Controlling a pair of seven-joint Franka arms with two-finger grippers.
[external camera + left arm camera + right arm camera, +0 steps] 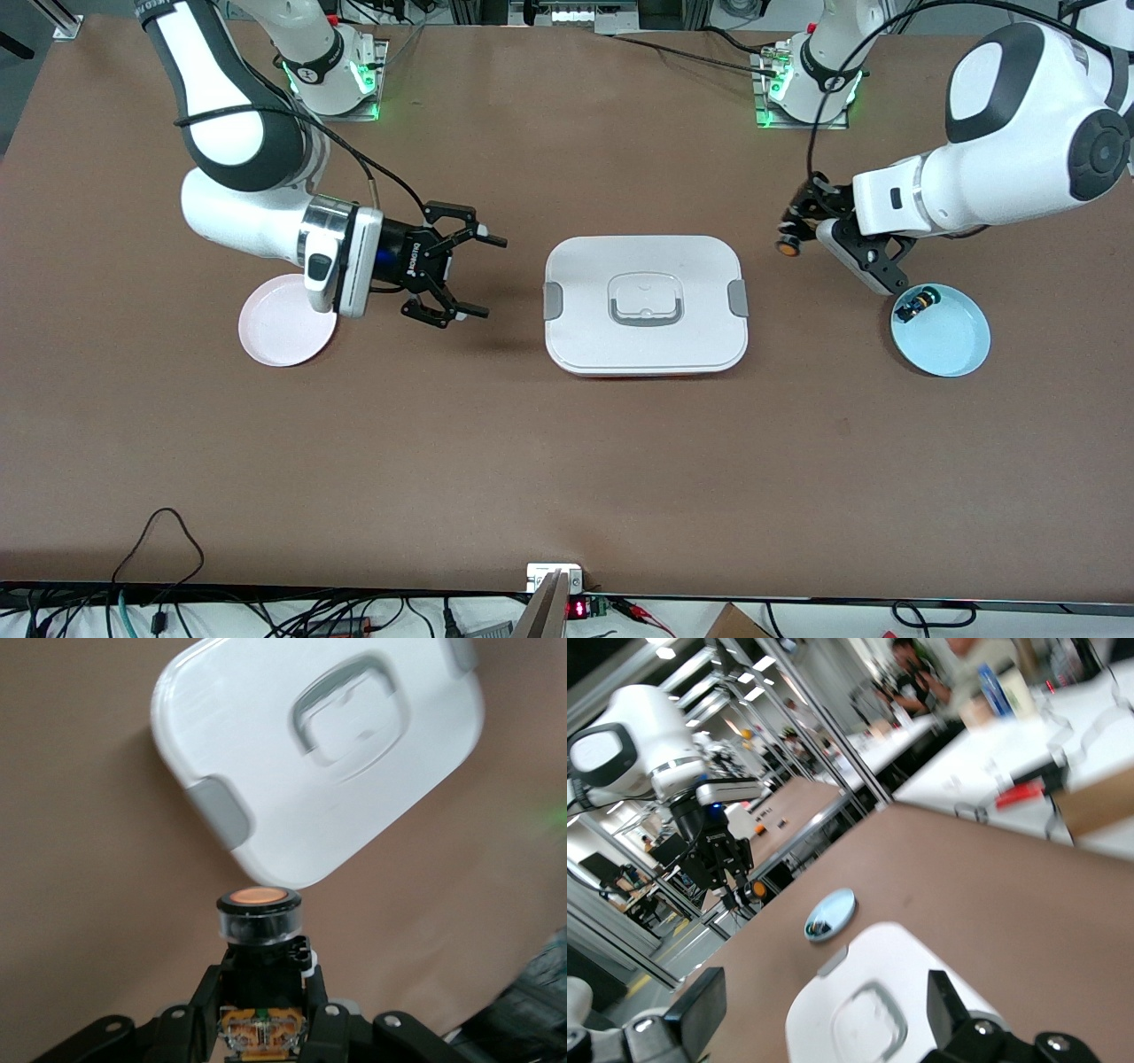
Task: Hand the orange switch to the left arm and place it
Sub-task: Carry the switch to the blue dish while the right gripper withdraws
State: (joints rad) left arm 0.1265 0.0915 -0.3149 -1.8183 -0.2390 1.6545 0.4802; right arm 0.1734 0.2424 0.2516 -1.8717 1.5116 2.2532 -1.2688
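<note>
While the box sits shut in the middle of the table, the left gripper hangs in the air over bare table between the box and the blue plate, its jaws clamped on the orange switch. In the left wrist view the switch stands out straight from between the jaws, its orange cap pointing away from the gripper toward the box, whose grey clasp and rounded corner lie just ahead of the cap. The switch touches nothing but the fingers that pinch its base.

The blue plate lies toward the left arm's end of the table, and a second small switch rests in it near the rim, below the left wrist.

The right gripper waits over bare table between the pink plate and the box, jaws spread wide with nothing between them. Its open jaws point toward the box. The pink plate lies partly under the right wrist. In the right wrist view the two fingers frame the box, and farther off stand the blue plate and the left gripper with the orange cap at its tip.
</note>
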